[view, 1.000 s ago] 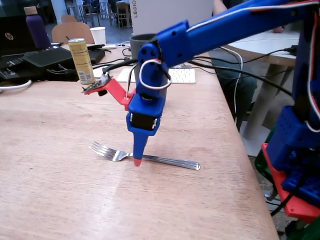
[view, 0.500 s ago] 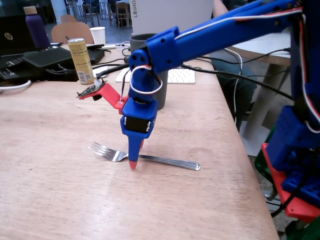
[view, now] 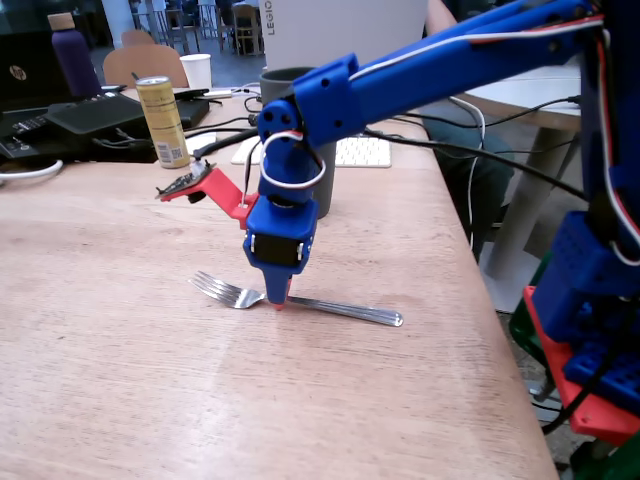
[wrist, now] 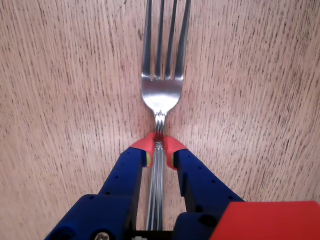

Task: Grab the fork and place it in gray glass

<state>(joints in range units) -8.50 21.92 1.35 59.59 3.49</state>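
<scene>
Behind the gripper [view: 278, 300], partly hidden by the blue arm [view: 420, 70], stands the gray glass [view: 322, 190], upright on the wooden table [view: 120, 380]; its inside cannot be seen from here. Farther back and to the left in the fixed view are a yellow can [view: 163, 122], a white cup [view: 196, 71] and a purple bottle [view: 75, 55], all well apart from the gripper, and a white keyboard [view: 362, 152] lies just behind the glass. The gripper points straight down, its red-tipped fingers [wrist: 141, 146] closed tight on the neck of the fork [wrist: 161, 90], just below the tines, with the handle running back between them. In the fixed view the fork's tines are to the gripper's left, its handle to the right.
</scene>
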